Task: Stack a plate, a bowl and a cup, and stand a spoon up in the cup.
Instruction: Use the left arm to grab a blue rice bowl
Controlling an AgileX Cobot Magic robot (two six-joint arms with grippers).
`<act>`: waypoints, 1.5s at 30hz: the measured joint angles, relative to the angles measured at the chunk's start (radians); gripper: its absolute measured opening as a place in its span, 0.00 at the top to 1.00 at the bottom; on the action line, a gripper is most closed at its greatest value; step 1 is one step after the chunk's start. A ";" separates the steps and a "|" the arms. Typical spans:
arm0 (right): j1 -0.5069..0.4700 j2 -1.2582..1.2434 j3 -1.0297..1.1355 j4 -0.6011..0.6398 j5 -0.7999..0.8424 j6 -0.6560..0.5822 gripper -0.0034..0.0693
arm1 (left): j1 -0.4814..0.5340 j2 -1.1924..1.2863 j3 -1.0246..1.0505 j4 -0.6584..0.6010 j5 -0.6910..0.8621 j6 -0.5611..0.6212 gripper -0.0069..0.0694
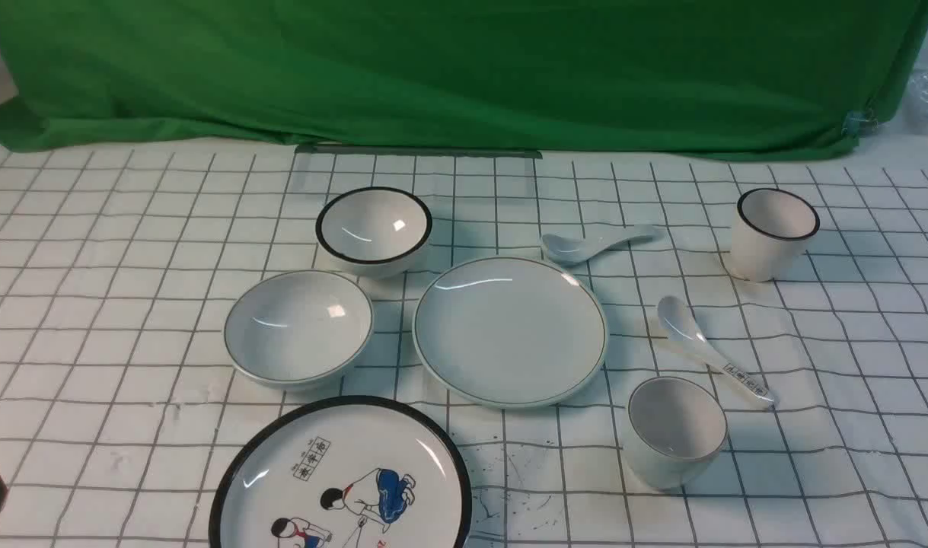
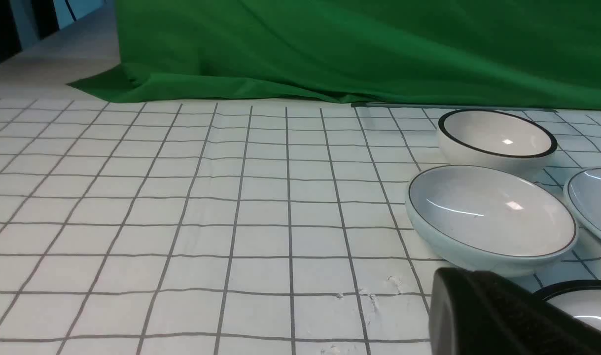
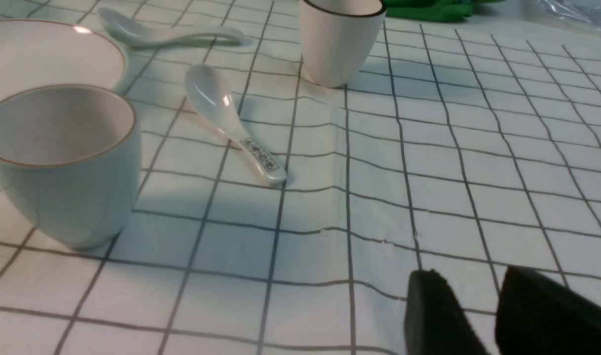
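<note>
The plate lies mid-table, empty. The bowl sits just left of it, also in the left wrist view. The cup stands upright to the plate's front right, also in the right wrist view. The plain spoon lies behind the plate, also in the right wrist view. My right gripper is open and empty, well above the cloth to the right of the cup. Of my left gripper only one black finger shows, in front of the bowl, touching nothing.
A black-rimmed bowl stands behind the bowl. A cartoon plate lies at the front. A black-rimmed cup stands far right. A spoon with a printed handle lies between the two cups. Green cloth hangs behind.
</note>
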 joint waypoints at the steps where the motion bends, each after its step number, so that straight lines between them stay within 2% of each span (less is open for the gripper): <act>1: 0.000 0.000 0.000 0.000 0.000 0.000 0.63 | 0.000 0.000 0.000 0.000 0.000 0.000 0.88; 13: 0.000 0.000 0.000 0.000 0.000 0.000 0.63 | 0.000 0.000 0.000 -0.003 -0.021 0.004 0.88; 15: 0.000 0.000 0.000 0.000 0.000 0.000 0.63 | 0.000 0.000 0.000 -0.068 -0.077 -0.004 0.88; 16: 0.000 0.000 0.000 0.000 0.000 0.000 0.63 | 0.000 0.000 0.000 -0.168 -0.146 -0.040 0.88; 17: 0.000 0.000 0.000 0.000 0.000 0.000 0.63 | 0.000 0.000 0.000 -0.181 -0.155 -0.048 0.88; 18: 0.000 0.000 0.000 0.000 0.000 0.000 0.63 | 0.000 0.000 0.000 -0.298 -0.239 -0.100 0.88; 20: 0.000 0.000 0.000 0.000 0.000 0.000 0.63 | 0.000 0.000 0.000 -0.357 -0.286 -0.130 0.88; 21: 0.000 0.000 0.000 0.000 0.000 0.000 0.63 | 0.000 0.000 0.000 -0.405 -0.376 -0.188 0.88; 22: 0.000 0.000 0.000 0.000 0.000 0.000 0.63 | 0.000 0.000 0.000 -0.412 -0.386 -0.194 0.88; 26: 0.000 0.000 0.000 0.011 -0.017 0.016 0.63 | 0.000 0.000 0.000 -0.432 -0.673 -0.407 0.88; 28: 0.000 0.000 0.000 0.051 -0.050 0.087 0.63 | 0.000 0.000 -0.011 -0.401 -0.777 -0.542 0.88; 29: 0.000 0.000 0.000 0.056 -0.055 0.098 0.63 | 0.000 0.000 -0.014 -0.396 -0.777 -0.542 0.88; 30: 0.000 0.000 0.000 0.092 -0.106 0.200 0.63 | 0.000 0.000 -0.061 -0.344 -0.768 -0.606 0.88; 31: 0.000 0.000 0.000 0.126 -0.171 0.311 0.63 | 0.000 -0.001 -0.143 -0.284 -0.695 -0.641 0.88; 32: 0.000 0.000 0.000 0.130 -0.181 0.351 0.63 | 0.000 0.001 -0.157 -0.261 -0.678 -0.645 0.88; 34: 0.000 0.000 0.000 0.160 -0.311 0.599 0.63 | 0.000 0.078 -0.396 -0.088 -0.370 -0.664 0.88; 35: 0.000 0.000 0.000 0.164 -0.340 0.658 0.63 | 0.000 0.134 -0.489 -0.040 -0.240 -0.656 0.88; 36: 0.000 0.000 0.000 0.165 -0.346 0.669 0.63 | 0.000 0.134 -0.489 -0.040 -0.240 -0.656 0.88; 37: 0.000 0.000 0.000 0.170 -0.382 0.742 0.63 | 0.000 0.250 -0.619 -0.003 -0.020 -0.587 0.88; 38: 0.000 0.000 0.000 0.171 -0.400 0.770 0.63 | 0.000 0.334 -0.711 0.003 0.123 -0.509 0.88; 39: 0.000 0.000 0.000 0.171 -0.402 0.770 0.63 | 0.000 0.351 -0.746 0.003 0.152 -0.492 0.88; 40: 0.000 0.000 0.000 0.172 -0.409 0.786 0.63 | 0.000 0.439 -0.816 0.001 0.267 -0.427 0.88; 41: 0.000 0.000 0.000 0.173 -0.419 0.796 0.63 | 0.000 0.565 -0.941 -0.014 0.486 -0.319 0.88; 43: 0.000 0.000 0.000 0.173 -0.422 0.795 0.63 | 0.000 0.778 -1.074 -0.041 0.734 -0.211 0.88; 45: 0.000 0.000 0.000 0.173 -0.433 0.809 0.63 | 0.000 0.919 -1.121 -0.065 0.817 -0.150 0.88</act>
